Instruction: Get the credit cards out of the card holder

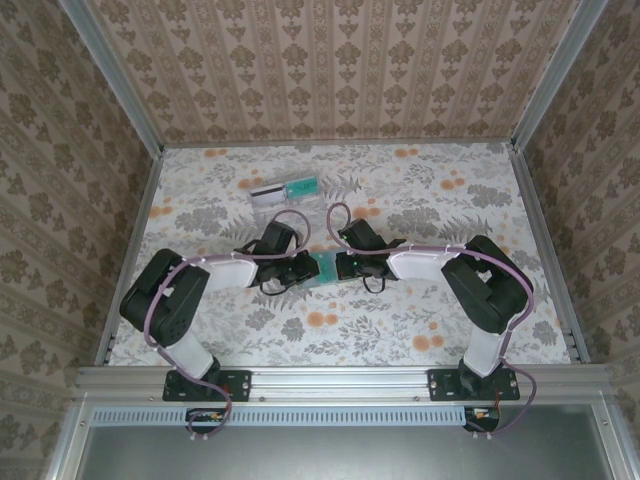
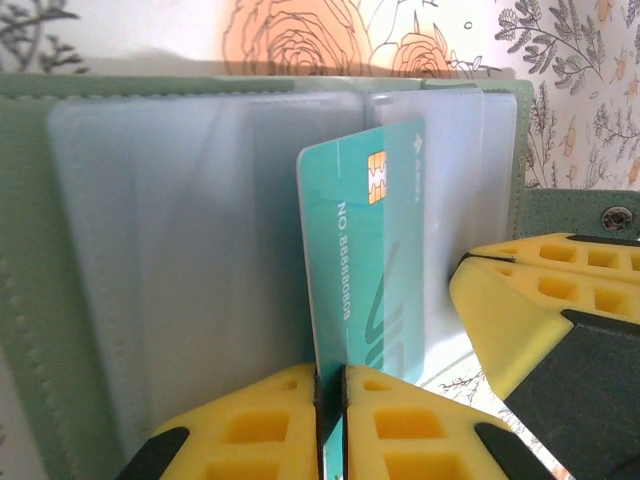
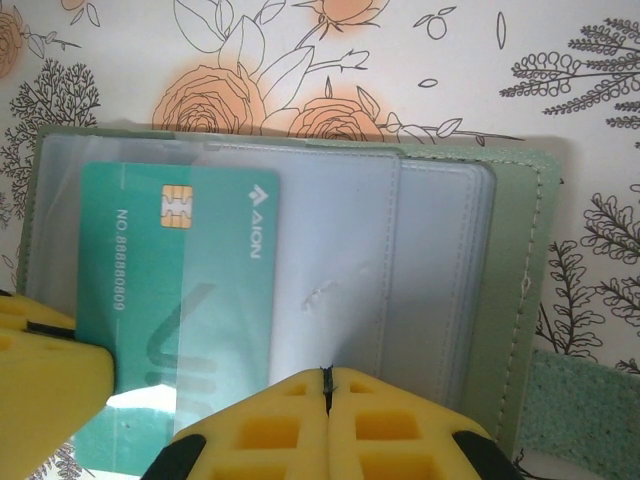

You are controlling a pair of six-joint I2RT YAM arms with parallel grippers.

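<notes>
- Card holder (image 1: 325, 268): green bifold, lying open on the counter (image 1: 450, 300) at mid-width between the two arms. Its clear sleeve pages fan out from the green cover (image 3: 520, 280).
- Teal card (image 2: 365, 270): chip card, part bare and part under a clear sleeve.
- Left hand (image 2: 330, 400): yellow fingers pinched narrow on the teal card's near edge.
- Right hand (image 3: 325, 395): fingers pressed together on the near edge of the card holder's sleeve pages.
- Clear box (image 1: 285, 192): on the counter beyond the hands, apart from them, with flat cards inside.
</notes>
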